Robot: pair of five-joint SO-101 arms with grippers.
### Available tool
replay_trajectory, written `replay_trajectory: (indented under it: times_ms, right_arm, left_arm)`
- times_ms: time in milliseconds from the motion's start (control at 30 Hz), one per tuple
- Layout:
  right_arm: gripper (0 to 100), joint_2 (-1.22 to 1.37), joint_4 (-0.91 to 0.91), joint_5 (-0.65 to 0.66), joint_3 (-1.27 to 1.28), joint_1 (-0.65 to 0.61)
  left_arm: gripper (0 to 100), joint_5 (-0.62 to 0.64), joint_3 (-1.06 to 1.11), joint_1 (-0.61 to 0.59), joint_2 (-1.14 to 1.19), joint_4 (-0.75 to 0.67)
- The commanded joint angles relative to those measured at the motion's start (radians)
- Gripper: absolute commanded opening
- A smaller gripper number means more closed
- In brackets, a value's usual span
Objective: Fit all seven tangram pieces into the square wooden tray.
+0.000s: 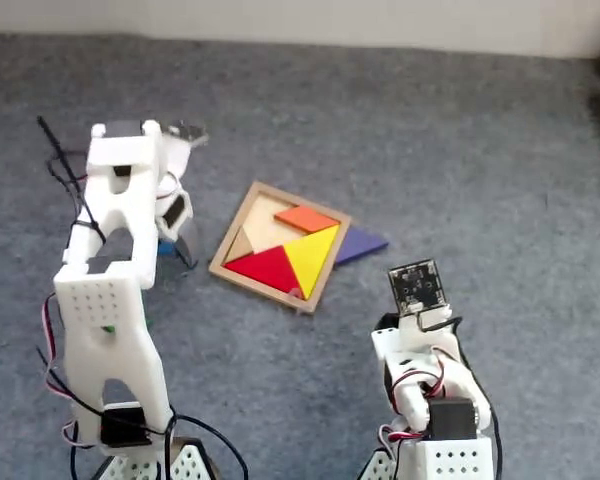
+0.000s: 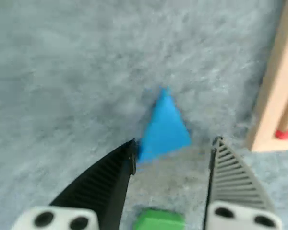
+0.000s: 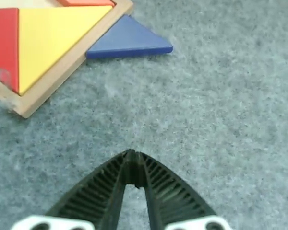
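Mid-pickup on the light blue triangle (image 2: pixel 164 125): it's flat on the carpet (image 2: pixel 62 72) just left of the wooden tray (image 1: pixel 234 227), and the left gripper (image 2: pixel 174 143) is spread wide with 1 finger either side, nothing gripped yet. Next I'd guess it needs to drop a touch, pinch, then carry it right to the tray's bare wood. Right gripper (image 3: pixel 134 167) is pinched shut on nothing near the tray, with the dark blue triangle (image 3: pixel 127 40) against the tray's right edge.

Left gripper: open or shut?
Open. In the left wrist view the left gripper has its fingers wide apart, carpet showing between them; the blue triangle lies by their tips, not clamped.
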Motion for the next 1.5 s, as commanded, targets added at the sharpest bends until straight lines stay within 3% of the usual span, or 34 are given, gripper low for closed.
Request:
replay_trajectory:
  times_ms: [0, 100, 333, 467, 633, 700, 800, 933, 1300, 1467]
  right_arm:
    - [0.6, -0.013, 0.005, -0.006, 0.110, 0.012]
    - [0.6, -0.013, 0.005, -0.006, 0.110, 0.012]
    - [0.6, -0.013, 0.005, -0.006, 0.110, 0.012]
    - [0.6, -0.013, 0.005, -0.006, 0.110, 0.012]
    - [0.6, -0.013, 0.004, -0.006, 0.110, 0.012]
    - [0.6, -0.013, 0.004, -0.006, 0.110, 0.012]
    - [0.6, -0.013, 0.004, -0.006, 0.110, 0.012]
    - [0.6, -0.013, 0.004, -0.006, 0.110, 0.012]
    - [0.6, -0.013, 0.004, -0.006, 0.110, 0.012]
    - [0.6, -0.013, 0.004, -0.006, 0.110, 0.012]
  left_arm:
    - [15, -0.015, -0.051, 0.001, 0.042, -0.021]
    - [10, -0.015, -0.082, 0.007, 0.051, -0.021]
    - [9, -0.012, -0.087, 0.056, 0.038, -0.023]
    - [2, -0.012, -0.079, 0.096, -0.041, -0.017]
    - [2, -0.011, -0.079, 0.133, -0.137, 0.015]
    - [3, -0.009, -0.081, 0.134, -0.151, 0.015]
    - [14, 0.003, -0.084, 0.127, -0.153, 0.017]
    - [26, 0.129, -0.087, 0.094, -0.151, 0.005]
    - [25, 0.203, -0.074, 0.059, -0.074, -0.206]
    - [25, 0.203, -0.088, 0.044, 0.012, -0.222]
